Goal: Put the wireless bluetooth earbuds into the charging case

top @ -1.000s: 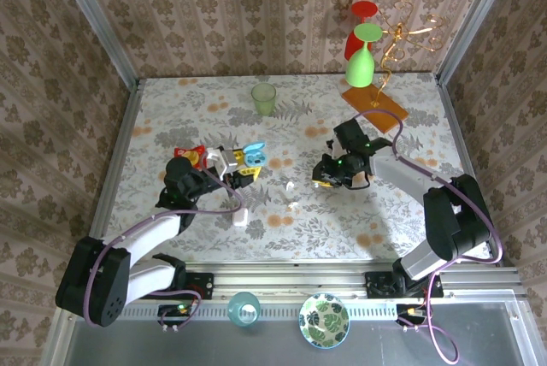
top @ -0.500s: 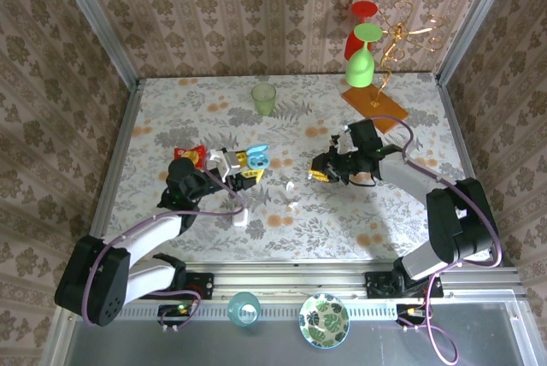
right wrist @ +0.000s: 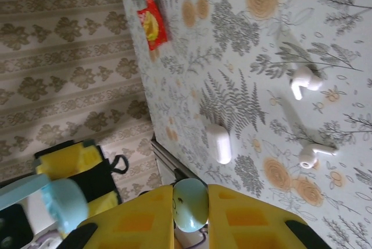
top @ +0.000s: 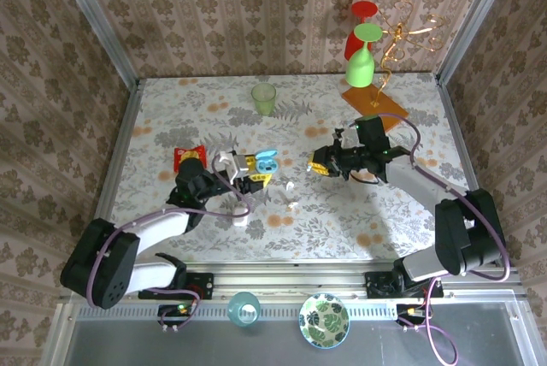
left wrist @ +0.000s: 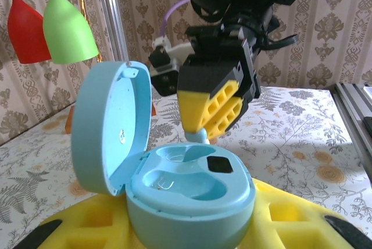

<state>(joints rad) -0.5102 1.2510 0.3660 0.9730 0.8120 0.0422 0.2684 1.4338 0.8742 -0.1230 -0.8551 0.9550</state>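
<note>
**Blue case held open, white set lying on the table**

The left gripper (top: 252,178) is closed on the base of a light blue, round, hinged plastic case (left wrist: 186,194), which is pinched between the yellow fingers. The lid of this case is stood open, and two moulded wells are seen inside. The right gripper (top: 318,167) is pressed together on a small, pale blue, rounded glossy piece (right wrist: 190,203), held at the fingertips. In the top view the two grippers are seen facing each other near the middle of the floral-patterned table (top: 385,212), with a gap between them.

The two tiny glossy white plastic earbuds (right wrist: 305,79) (right wrist: 317,153) are left lying on the table, near each other but apart, between the two grippers and slightly nearer the arm bases. The small white glossy pebble-like charging case (right wrist: 220,143) is seen closed, lying on the table just beyond the earbuds towards the left arm, untouched by either gripper.

A red foil packet (top: 188,156) is seen beside the left arm, and a pale green plastic cup (top: 264,98) stands at the far edge.
</note>
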